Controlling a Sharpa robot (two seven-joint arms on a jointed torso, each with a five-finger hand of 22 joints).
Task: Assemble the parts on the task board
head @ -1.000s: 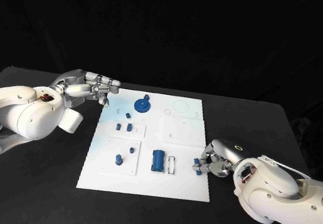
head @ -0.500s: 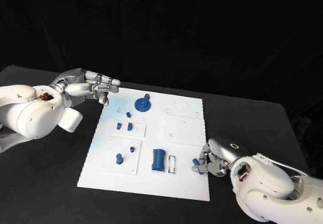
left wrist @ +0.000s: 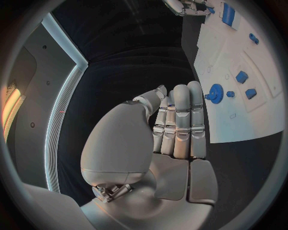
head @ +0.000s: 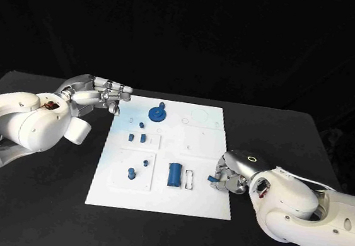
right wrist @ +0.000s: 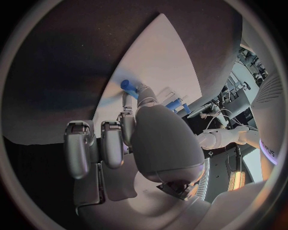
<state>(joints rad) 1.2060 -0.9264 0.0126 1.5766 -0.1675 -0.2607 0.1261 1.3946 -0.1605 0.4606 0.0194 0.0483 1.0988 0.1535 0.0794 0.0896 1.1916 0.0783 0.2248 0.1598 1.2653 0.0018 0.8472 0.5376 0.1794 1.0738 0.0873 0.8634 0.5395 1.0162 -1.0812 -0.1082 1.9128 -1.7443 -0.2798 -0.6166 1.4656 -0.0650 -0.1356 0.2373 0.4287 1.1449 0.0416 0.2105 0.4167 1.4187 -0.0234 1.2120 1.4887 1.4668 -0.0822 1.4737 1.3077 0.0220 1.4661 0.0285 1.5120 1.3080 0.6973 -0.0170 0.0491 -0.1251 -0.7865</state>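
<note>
The white task board (head: 191,205) lies in the middle of the black table. My right hand (head: 231,175) is at the board's right edge and pinches a small blue part (head: 213,179) just above the board; in the right wrist view the part (right wrist: 126,86) sticks out from between thumb and finger of that hand (right wrist: 150,132). My left hand (head: 99,94) hovers by the board's far left corner, fingers straight and side by side, holding nothing (left wrist: 177,129). On the board stand a blue gear (head: 156,115) and a blue cylinder (head: 173,175).
Small blue pieces (head: 138,137) sit in the board's left recesses, and two more (head: 130,174) lie nearer the front. A narrow white slot (head: 189,180) lies beside the cylinder. Bare black table (head: 26,200) surrounds the board on all sides.
My right hand has shifted slightly left over the board's right edge, carrying the small blue part. The left hand has stayed where it was.
</note>
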